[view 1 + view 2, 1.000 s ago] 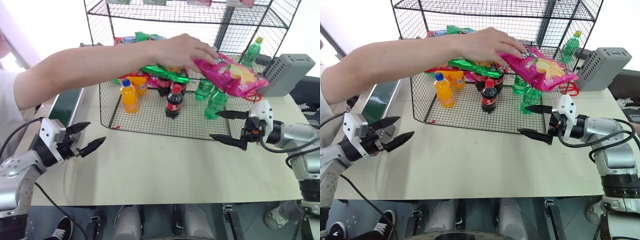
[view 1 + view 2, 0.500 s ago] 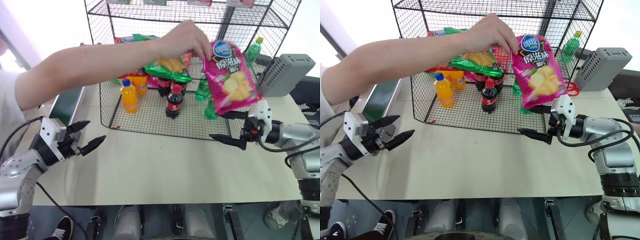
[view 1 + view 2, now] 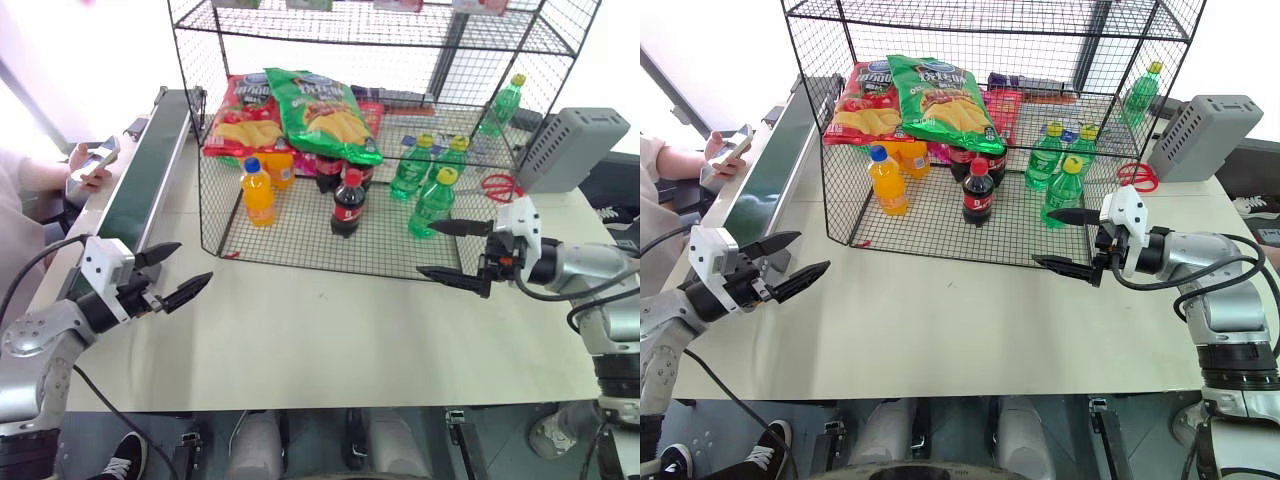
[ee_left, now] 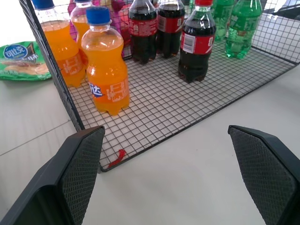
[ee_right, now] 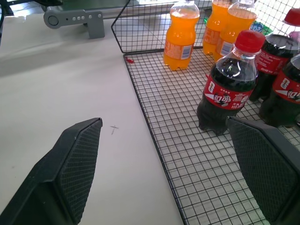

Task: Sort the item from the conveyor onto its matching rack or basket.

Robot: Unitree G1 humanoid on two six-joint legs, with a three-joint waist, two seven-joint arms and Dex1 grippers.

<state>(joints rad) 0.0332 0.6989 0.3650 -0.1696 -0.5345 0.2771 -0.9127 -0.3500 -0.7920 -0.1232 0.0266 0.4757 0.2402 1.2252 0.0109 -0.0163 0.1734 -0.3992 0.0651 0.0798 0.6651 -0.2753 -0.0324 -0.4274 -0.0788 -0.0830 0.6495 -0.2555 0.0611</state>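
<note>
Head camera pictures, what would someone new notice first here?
The big black wire rack at the table's far side, with a green chip bag and red chip bag above rows of orange, cola and green bottles. In front, the left gripper and right gripper hover with jaws open, empty.

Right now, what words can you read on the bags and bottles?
"可比克", roughly: blue logo on the green bag.
"达", part of a longer word: label of the orange bottle.
White script on the cola bottle: "可口可乐".
Logo on the red bag: too small to read.
</note>
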